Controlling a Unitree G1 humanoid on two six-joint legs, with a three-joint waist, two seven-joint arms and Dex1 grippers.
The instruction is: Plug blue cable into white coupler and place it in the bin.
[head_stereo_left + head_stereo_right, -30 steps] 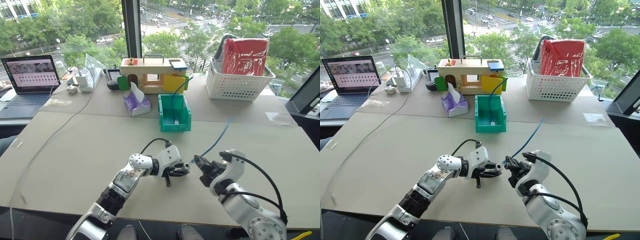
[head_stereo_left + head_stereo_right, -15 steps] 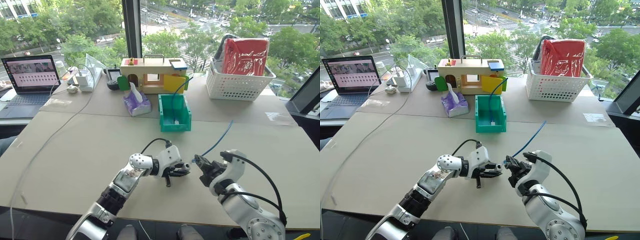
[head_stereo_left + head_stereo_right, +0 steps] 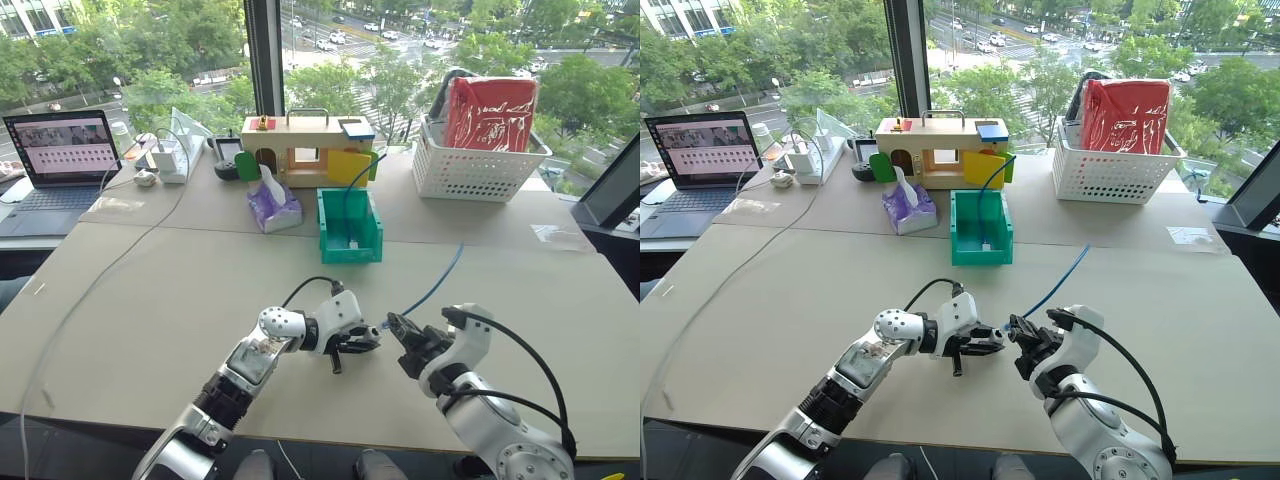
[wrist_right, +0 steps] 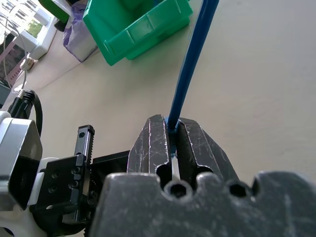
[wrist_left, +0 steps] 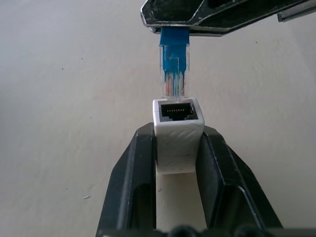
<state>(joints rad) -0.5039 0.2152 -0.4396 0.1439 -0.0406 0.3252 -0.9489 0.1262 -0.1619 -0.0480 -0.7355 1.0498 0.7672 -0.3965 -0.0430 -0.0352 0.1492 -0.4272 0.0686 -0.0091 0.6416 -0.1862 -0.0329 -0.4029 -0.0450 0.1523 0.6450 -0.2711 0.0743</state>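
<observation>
The left claw [image 5: 178, 148] grips the white coupler [image 5: 178, 132] above the desk [image 3: 180, 290], the right claw [image 4: 172, 136] pinches the blue cable [image 4: 190, 69] with its plug just short of the socket, so insertion and the bin [image 3: 350, 228] remain.

My black left gripper [image 5: 177, 148] pinches the white coupler [image 5: 178, 133], dark socket; my black right gripper [image 4: 169, 136] pinches the blue cable [image 4: 190, 69], clear-blue plug. Teal-green bin [image 3: 349, 240], beige table [image 3: 150, 300], white lattice basket [image 3: 470, 170], red bag inside it.
</observation>
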